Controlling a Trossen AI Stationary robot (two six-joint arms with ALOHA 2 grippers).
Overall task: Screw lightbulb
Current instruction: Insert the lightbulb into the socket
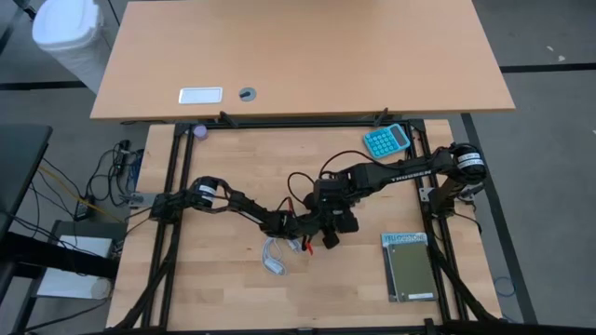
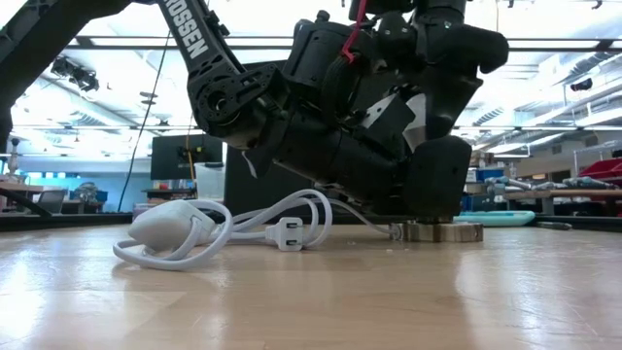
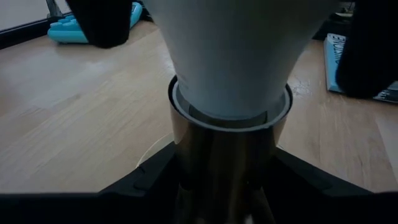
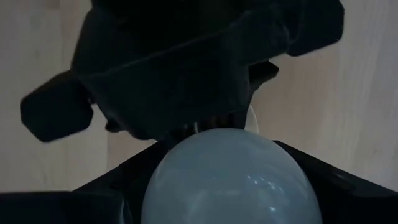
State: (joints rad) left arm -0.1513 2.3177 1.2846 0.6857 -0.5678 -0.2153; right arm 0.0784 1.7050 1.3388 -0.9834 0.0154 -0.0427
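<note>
At table centre, lightbulb (image 4: 230,177) seated in socket (image 2: 442,231): my right gripper (image 1: 333,226) is part open around its globe, left gripper (image 1: 291,224) clamps the socket neck; cross-threading likely if I twist tilted.

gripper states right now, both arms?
Left gripper: shut on the socket stem under the lightbulb.
Right gripper: part open at the lightbulb, around its round top from above.

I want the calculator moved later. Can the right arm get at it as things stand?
Probably not right away: the right tool sits around the lightbulb mid-table. The teal calculator lies uncovered near that arm's base, so once the tool moves off the way looks free.
</note>
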